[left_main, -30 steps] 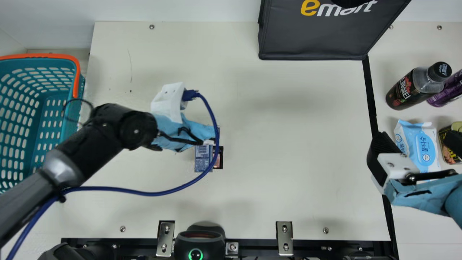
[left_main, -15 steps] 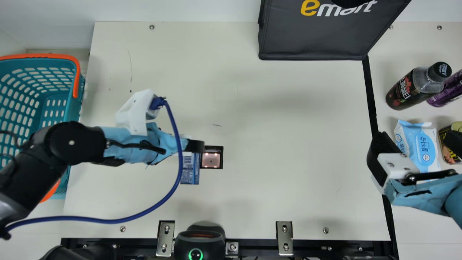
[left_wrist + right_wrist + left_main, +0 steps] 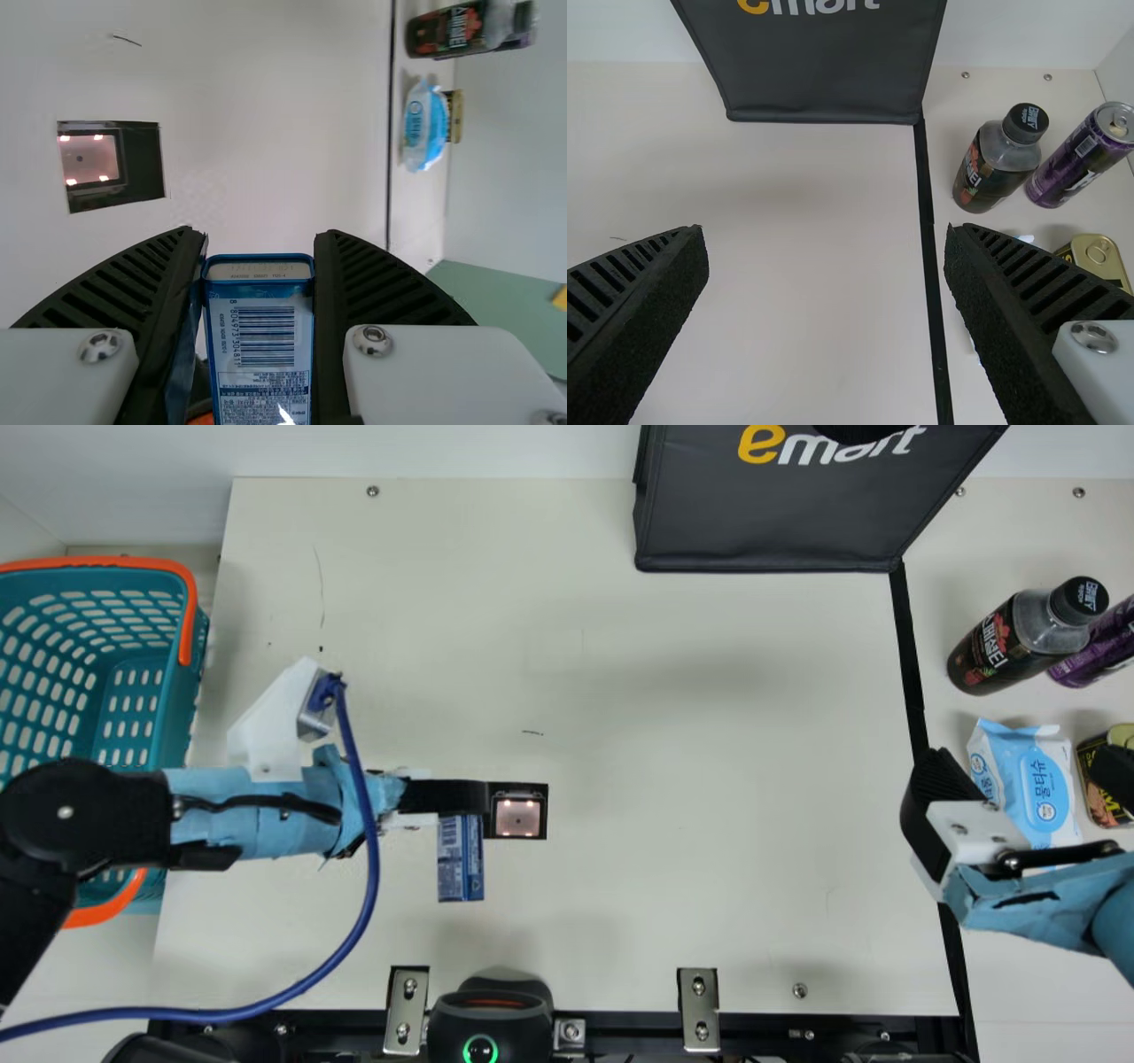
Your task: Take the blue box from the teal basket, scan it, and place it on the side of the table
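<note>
Holding the blue box [image 3: 461, 861] between its ribbed fingers, your left end effector [image 3: 471, 801] is over the left half of the counter [image 3: 709, 824], closed onto the box's two sides. From the main view you can't quite tell whether the box touches the surface. It is just beside the lit scanner window [image 3: 518, 817] set into the counter, and your left wrist view shows its barcode facing the camera.

Your right end effector [image 3: 1023, 769] is empty, its fingers spread wide above the far right side, by the pack of wipes [image 3: 1047, 802].

To your left is the teal basket [image 3: 184, 722] with its orange handle [image 3: 189, 615], your left arm crossing over its near part. A blue cable [image 3: 361, 895] loops down from that arm's wrist. At the back you have a black bag [image 3: 771, 531]. Beyond the dark strip [image 3: 907, 646] on the right are a dark bottle [image 3: 988, 651], a purple can [image 3: 1099, 646] beside it, and a tin [image 3: 1099, 802] next to the wipes
</note>
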